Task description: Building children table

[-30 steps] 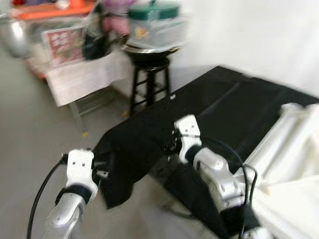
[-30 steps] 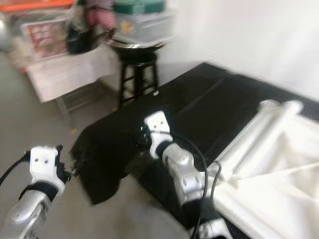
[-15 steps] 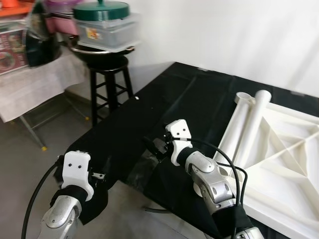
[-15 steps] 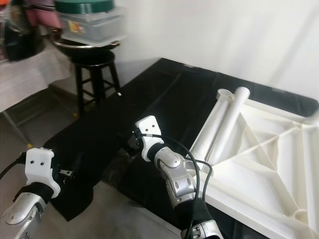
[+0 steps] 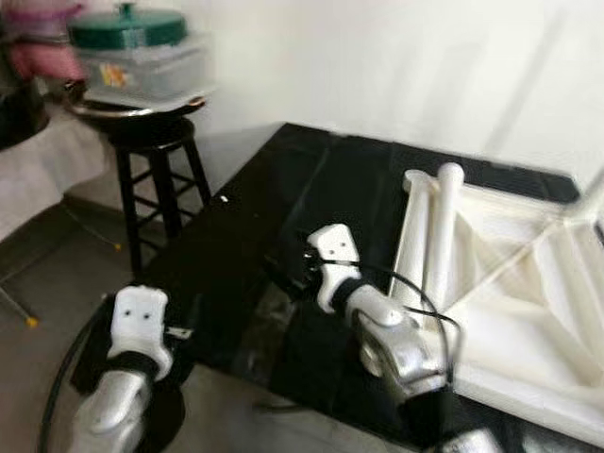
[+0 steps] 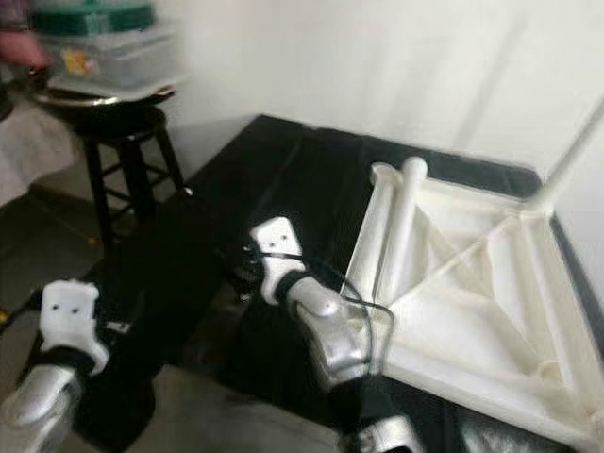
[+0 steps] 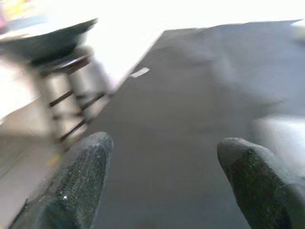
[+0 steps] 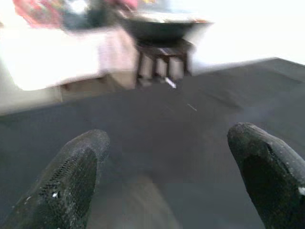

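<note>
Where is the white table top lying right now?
The white table top lies underside up on the black sheet, to the robot's right, beside the right gripper.

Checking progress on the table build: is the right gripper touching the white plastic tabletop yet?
Apart. In the left eye view, the right gripper hangs over the black sheet, with a dark strip between it and the upturned white plastic tabletop; jaws open, holding nothing.

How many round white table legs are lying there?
1: the white leg lies along the upside-down white tabletop, nearest the right claw. More may be hidden.
</note>
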